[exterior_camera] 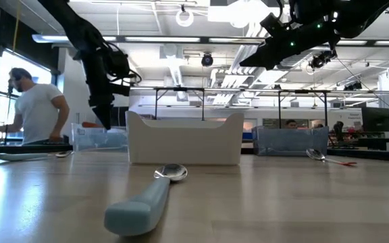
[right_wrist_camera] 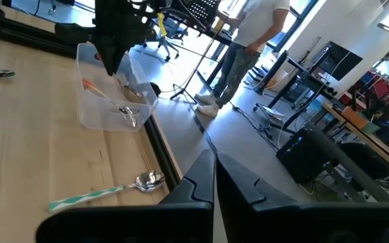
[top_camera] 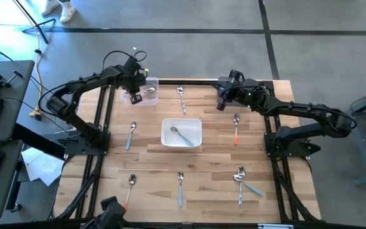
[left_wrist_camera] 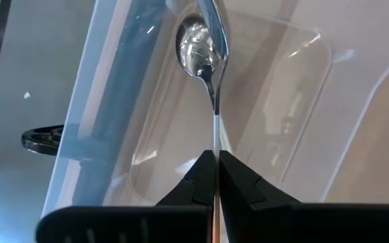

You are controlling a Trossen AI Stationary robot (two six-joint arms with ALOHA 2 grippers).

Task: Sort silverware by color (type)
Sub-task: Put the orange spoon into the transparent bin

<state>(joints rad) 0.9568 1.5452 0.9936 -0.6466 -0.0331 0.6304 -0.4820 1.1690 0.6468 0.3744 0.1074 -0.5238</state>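
Holding a spoon (left_wrist_camera: 204, 50) pinched in our left gripper (left_wrist_camera: 217, 177) over the clear bin (top_camera: 146, 92) at far left, right gripper (right_wrist_camera: 215, 177) shut empty, we leave most spoons unsorted.

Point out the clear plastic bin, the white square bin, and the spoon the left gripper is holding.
Clear plastic bin (top_camera: 146, 97): high view, its near wall.
White square bin (top_camera: 196, 124): high view, its right rim.
Spoon held by the left gripper (left_wrist_camera: 213, 30): left wrist view, its shiny metal bowl.
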